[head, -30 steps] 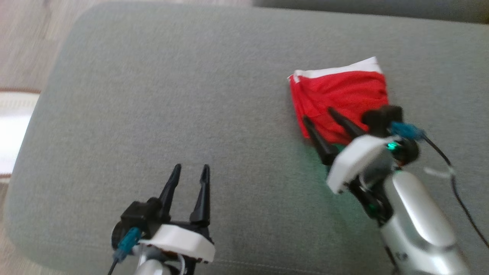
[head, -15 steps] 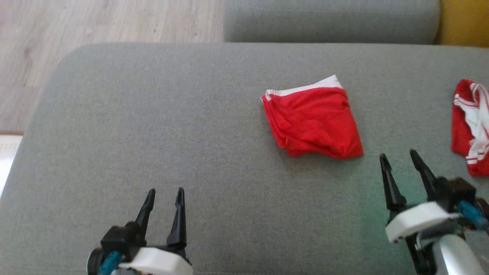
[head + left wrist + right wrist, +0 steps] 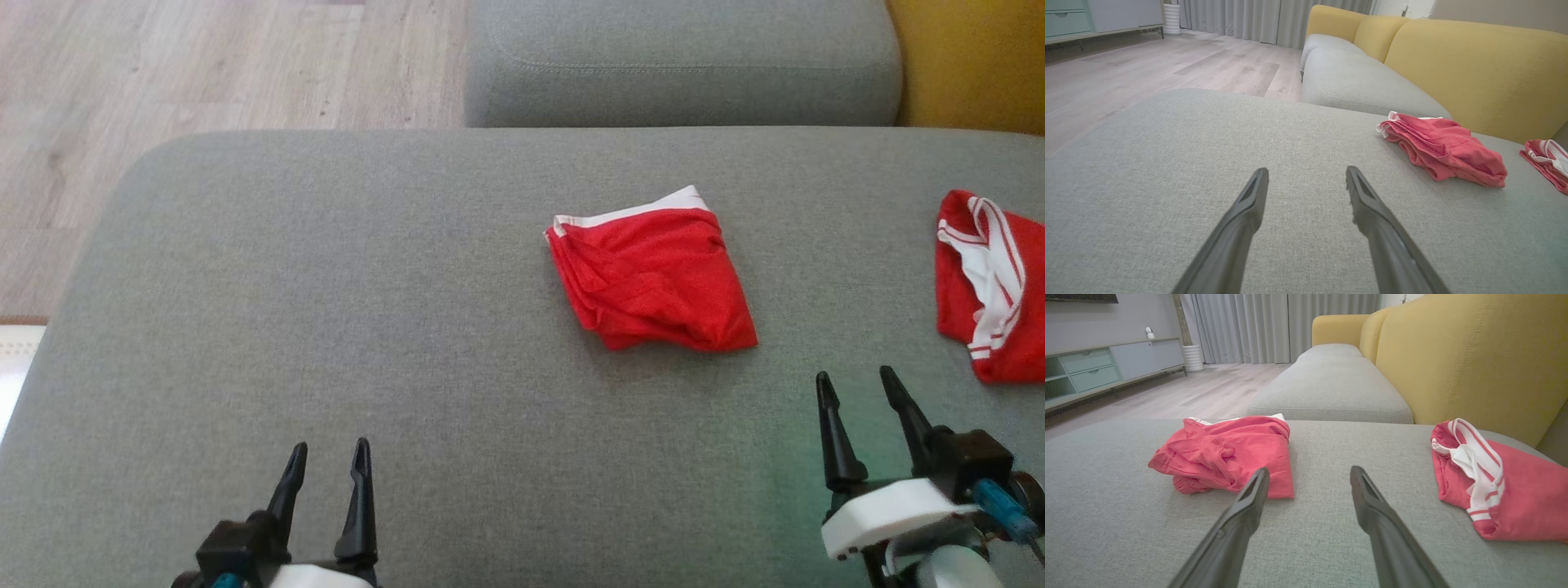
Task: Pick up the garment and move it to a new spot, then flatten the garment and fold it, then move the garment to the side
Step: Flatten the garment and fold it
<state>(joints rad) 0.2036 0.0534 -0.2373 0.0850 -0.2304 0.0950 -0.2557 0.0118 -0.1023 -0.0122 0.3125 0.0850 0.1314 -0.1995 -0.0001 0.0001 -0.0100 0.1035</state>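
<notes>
The garment [image 3: 653, 278] is red with a white band and lies folded into a small bundle on the grey seat cushion [image 3: 326, 286], right of the middle. It appears at the right of the left wrist view [image 3: 1445, 149] and at the left of the right wrist view [image 3: 1229, 453]. My right gripper [image 3: 854, 373] hangs open near the cushion's front right, apart from the garment, with nothing between its fingers [image 3: 1309, 469]. At the front left, my left gripper [image 3: 330, 445] is open and empty too [image 3: 1307, 170].
A second red garment [image 3: 984, 286] with white stripes lies crumpled at the cushion's right edge [image 3: 1494, 486]. Another grey cushion [image 3: 678, 65] adjoins the far side, and a yellow backrest [image 3: 1474, 355] rises on the right. Wood floor [image 3: 204, 65] lies beyond the cushion's left edge.
My right gripper, whose fingers were at the garment's near edge, has drawn back toward me and stands clear of it. The head camera has shifted, bringing the second garment into view.
</notes>
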